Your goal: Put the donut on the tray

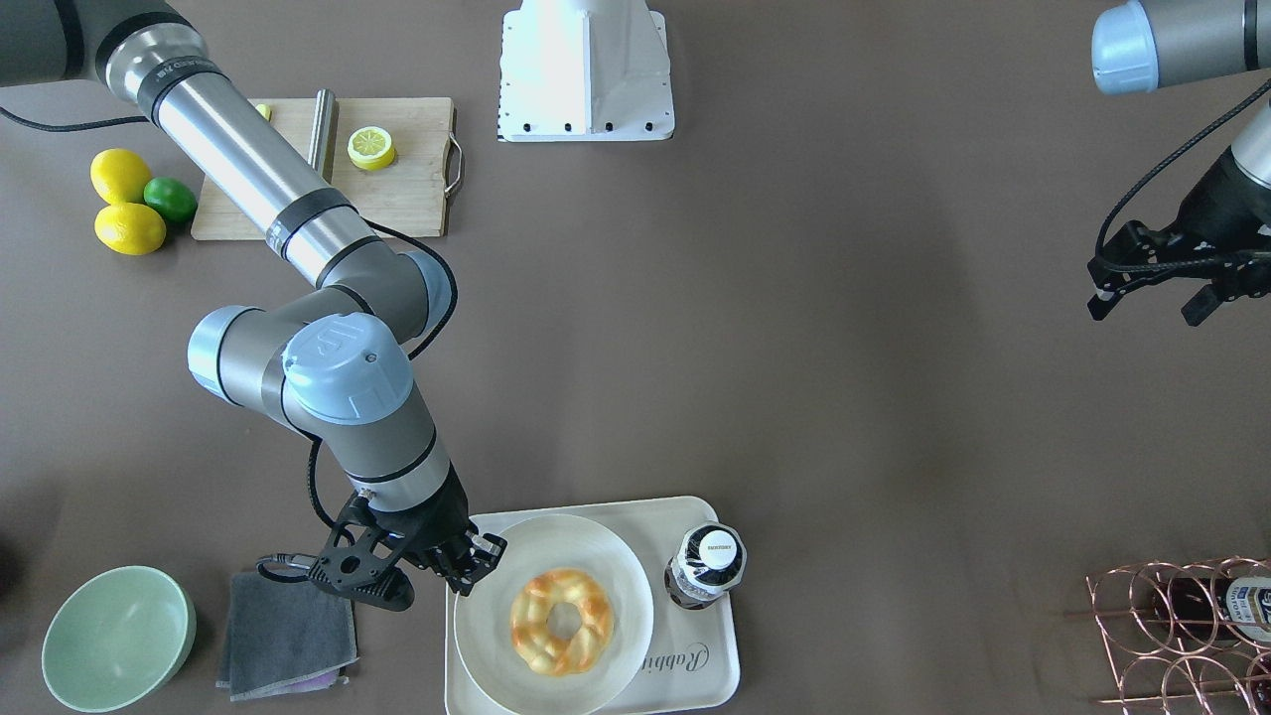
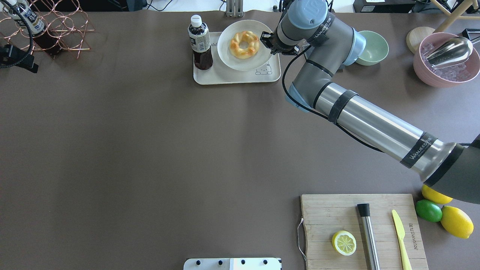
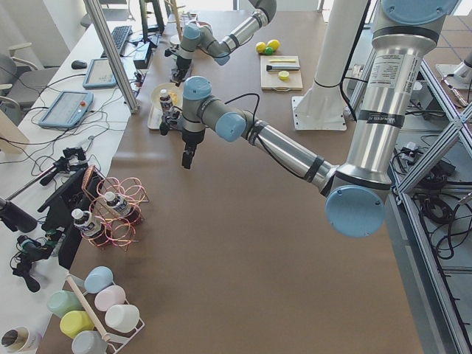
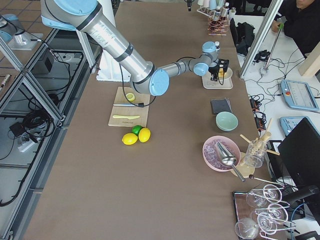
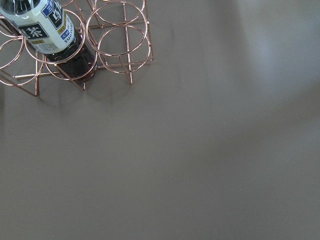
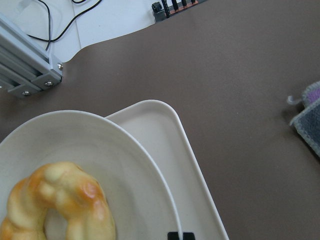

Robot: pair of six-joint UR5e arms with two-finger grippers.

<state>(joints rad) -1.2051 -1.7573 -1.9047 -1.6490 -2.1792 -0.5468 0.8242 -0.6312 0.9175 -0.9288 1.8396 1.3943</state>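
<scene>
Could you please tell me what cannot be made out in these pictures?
- Right gripper: wrist view's bottom edge cuts it off.
- Donut: cut off by right wrist view's edge.
- Tray: plate covers most of it overhead.

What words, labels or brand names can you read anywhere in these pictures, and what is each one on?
"Rabbi", in script, its end hidden by the plate: on the tray.
"WANEED": on the right arm's black band.
"茶": on the racked bottle; its smaller print is too small to read.
The tray bottle's cap and the yellow knife carry print too blurred to read.
</scene>
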